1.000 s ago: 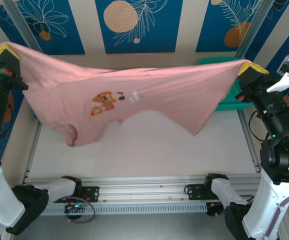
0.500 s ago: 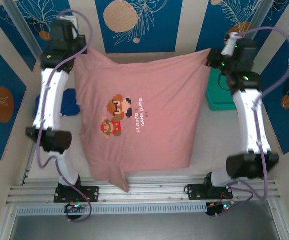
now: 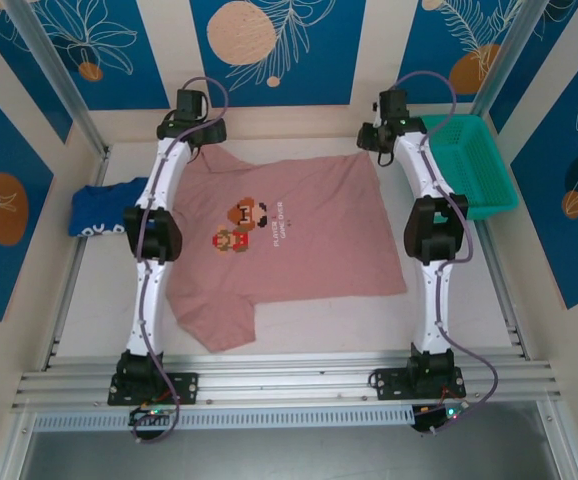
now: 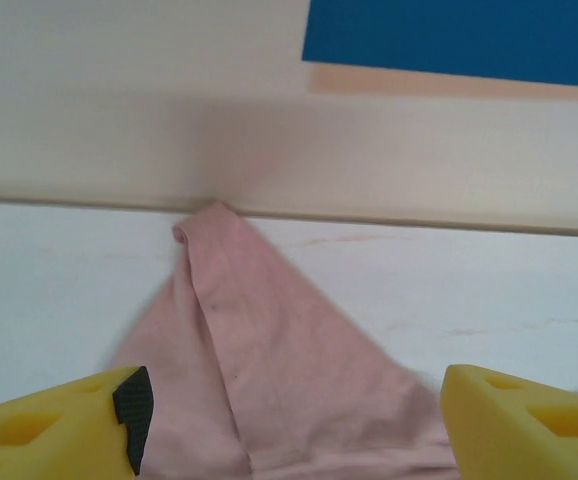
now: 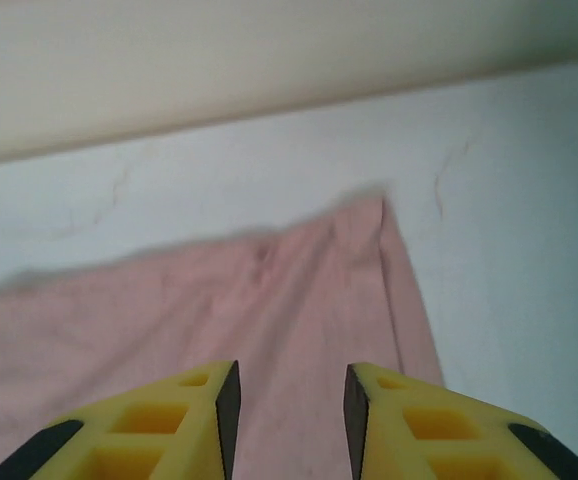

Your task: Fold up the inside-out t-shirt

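Left claw (image 4: 294, 415) and right claw (image 5: 291, 400) hang open above far corners of t-shirt (image 3: 319, 262).

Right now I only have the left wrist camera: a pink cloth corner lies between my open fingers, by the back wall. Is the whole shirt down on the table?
Observer: Yes. From above, the t-shirt lies spread flat on the table with its print showing.
Operator: Where is the right gripper?
Observer: The right gripper is over the shirt's far right corner. Its jaws are slightly apart and I see no cloth pinched between them.
Operator: Is anything else on the table?
Observer: A blue garment lies bunched at the table's left edge.
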You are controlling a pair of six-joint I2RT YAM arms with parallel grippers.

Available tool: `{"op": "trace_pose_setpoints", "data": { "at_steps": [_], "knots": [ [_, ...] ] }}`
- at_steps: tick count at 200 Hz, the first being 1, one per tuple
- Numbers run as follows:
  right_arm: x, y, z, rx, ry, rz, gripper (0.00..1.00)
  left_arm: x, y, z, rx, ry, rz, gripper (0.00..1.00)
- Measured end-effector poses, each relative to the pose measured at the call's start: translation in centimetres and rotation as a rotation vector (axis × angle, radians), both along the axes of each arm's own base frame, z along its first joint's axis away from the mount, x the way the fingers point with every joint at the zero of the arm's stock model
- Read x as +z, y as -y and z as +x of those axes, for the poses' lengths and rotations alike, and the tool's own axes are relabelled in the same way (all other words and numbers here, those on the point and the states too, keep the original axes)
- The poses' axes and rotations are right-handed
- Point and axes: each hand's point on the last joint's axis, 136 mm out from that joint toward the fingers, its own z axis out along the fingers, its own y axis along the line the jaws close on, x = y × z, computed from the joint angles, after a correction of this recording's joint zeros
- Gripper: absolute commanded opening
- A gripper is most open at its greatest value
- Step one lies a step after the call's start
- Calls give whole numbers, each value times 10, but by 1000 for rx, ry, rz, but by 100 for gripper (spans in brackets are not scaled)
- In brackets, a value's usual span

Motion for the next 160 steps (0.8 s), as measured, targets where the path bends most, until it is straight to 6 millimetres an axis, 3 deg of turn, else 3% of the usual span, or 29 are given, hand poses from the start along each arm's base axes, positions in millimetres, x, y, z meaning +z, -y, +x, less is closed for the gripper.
{"op": "trace_pose_setpoints", "data": {
  "at_steps": [16, 38, 60, 81, 97, 110, 124, 160],
  "knots": [
    [-11, -8, -57, 19, -89, 28, 39, 9, 4, -30, -2, -55, -53, 76],
    [-10, -19, -141, 32, -157, 115, 43, 28, 13, -107, -14, -97, -147, 76],
    [-21, -15, -207, 7, -212, 169, 44, 41, 27, -181, -41, -72, -235, 76],
    [-56, 3, -262, -69, -318, 185, 46, 26, 46, -236, -90, -91, -298, 76],
    [-82, 24, -300, -158, -410, 192, 49, -3, 58, -270, -119, -151, -318, 76],
    [-93, 37, -321, -227, -462, 196, 51, -26, 63, -296, -130, -209, -317, 76],
    [-99, 45, -333, -275, -498, 195, 52, -37, 65, -314, -143, -238, -311, 77],
    [-113, 52, -347, -327, -573, 172, 53, -21, 69, -327, -175, -191, -321, 77]
  ]
}}
